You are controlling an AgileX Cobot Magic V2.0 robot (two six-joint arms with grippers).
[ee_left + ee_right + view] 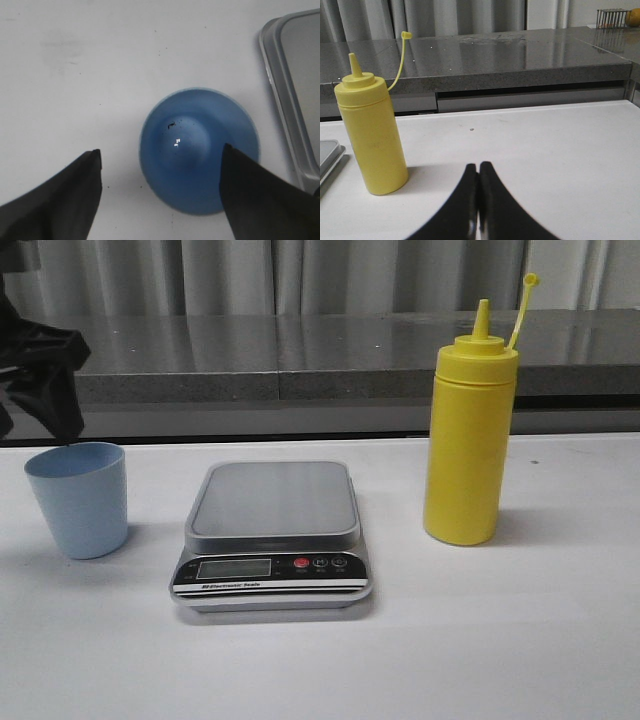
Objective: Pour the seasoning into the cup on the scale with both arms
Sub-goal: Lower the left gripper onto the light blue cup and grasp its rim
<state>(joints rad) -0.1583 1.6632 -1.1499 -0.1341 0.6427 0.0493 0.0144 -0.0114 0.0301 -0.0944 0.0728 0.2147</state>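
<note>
Cup (78, 498) pickup is the step in hand: it stands at the left of the front view, beside the bare scale (273, 505). Left gripper (160, 192) hangs over it, fingers spread either side. Next it should lower, close, and carry the cup onto the platform. Right gripper (479, 200) is pressed closed, empty, near the seasoning (370, 135).

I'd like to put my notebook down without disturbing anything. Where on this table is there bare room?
The widest bare stretch is the front of the table, nearer than the scale. There are also gaps between the scale and the yellow bottle, and right of the bottle. It is crowded around the blue cup, where the left gripper hovers open.
</note>
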